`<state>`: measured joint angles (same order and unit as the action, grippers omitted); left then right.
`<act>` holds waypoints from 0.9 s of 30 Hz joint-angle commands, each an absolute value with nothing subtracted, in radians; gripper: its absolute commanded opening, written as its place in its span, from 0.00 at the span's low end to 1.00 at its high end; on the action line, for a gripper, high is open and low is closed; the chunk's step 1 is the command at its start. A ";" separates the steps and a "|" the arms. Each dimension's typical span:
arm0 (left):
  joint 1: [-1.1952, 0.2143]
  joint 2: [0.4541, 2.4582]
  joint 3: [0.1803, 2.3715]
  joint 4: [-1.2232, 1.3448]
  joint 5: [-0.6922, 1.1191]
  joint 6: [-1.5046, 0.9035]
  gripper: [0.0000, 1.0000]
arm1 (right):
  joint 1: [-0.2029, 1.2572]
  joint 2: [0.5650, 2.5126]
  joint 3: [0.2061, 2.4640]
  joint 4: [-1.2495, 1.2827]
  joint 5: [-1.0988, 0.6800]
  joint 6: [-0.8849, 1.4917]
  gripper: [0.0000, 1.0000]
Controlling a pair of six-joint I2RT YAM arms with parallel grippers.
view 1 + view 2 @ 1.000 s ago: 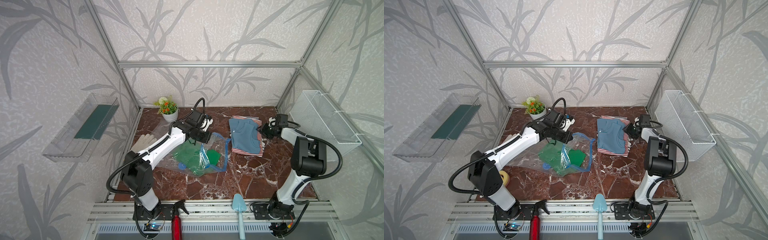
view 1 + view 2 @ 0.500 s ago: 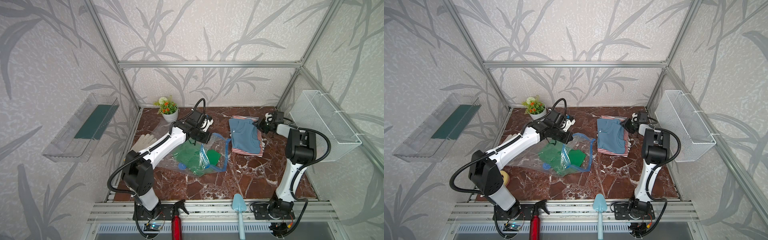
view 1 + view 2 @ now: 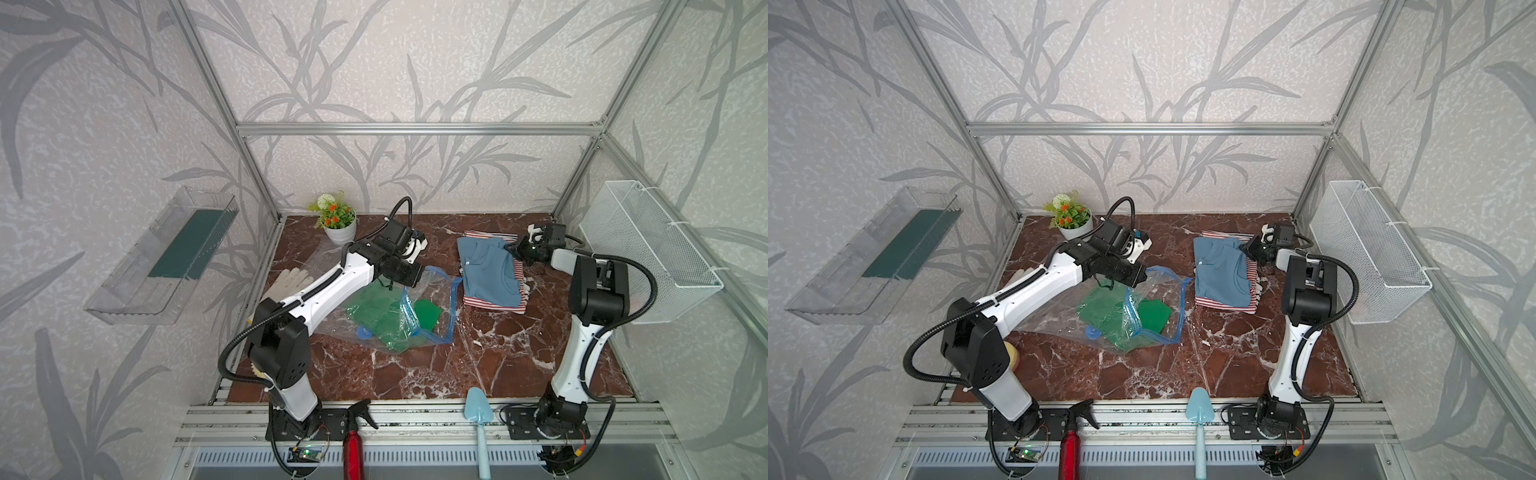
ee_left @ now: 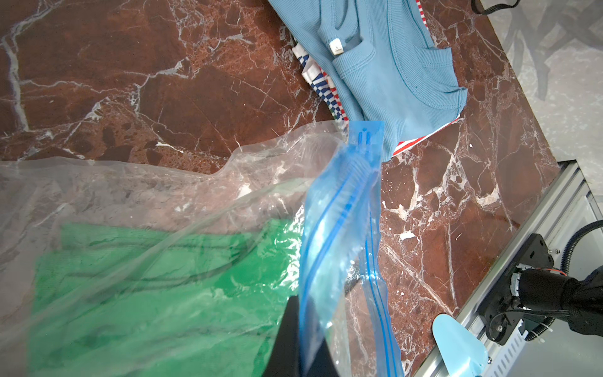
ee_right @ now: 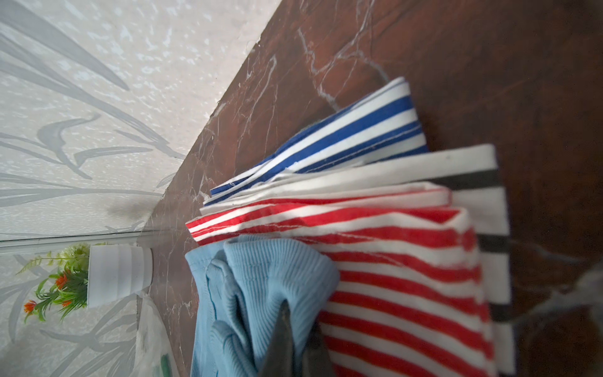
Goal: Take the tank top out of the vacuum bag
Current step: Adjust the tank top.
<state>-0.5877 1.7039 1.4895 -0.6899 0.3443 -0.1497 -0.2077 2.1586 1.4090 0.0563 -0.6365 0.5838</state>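
Pinching zip edge (image 4: 346, 196) of bag (image 4: 146, 189) with left tool (image 4: 301, 333); green cloth (image 4: 146, 293) inside, mouth toward right arm. Pinching edge of tank top with right tool (image 5: 298, 339), already out atop striped pile (image 5: 408, 277) on counter (image 5: 456, 49), just past that mouth.

Pale textured walls (image 3: 395, 62) printed with grey bamboo leaves close the cell on three sides, edged by an aluminium frame (image 3: 415, 129). The counter (image 3: 415, 370) is red-brown marble with white veins, evenly lit. A clear plastic shelf (image 3: 137, 291) hangs on the left wall, and a white wire basket (image 3: 648, 249) on the right. Slotted aluminium rails (image 3: 415, 417) run along the front edge.
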 commanded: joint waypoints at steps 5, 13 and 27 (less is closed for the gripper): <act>-0.583 1.713 1.522 -0.723 0.346 -0.130 0.00 | -0.202 2.043 1.396 0.072 -0.583 0.545 0.00; -0.583 1.722 1.526 -0.728 0.347 -0.128 0.00 | -0.212 2.022 1.410 0.025 -0.474 0.514 0.00; -0.582 1.733 1.534 -0.735 0.347 -0.124 0.00 | -0.226 2.079 1.468 -0.039 -0.393 0.457 0.20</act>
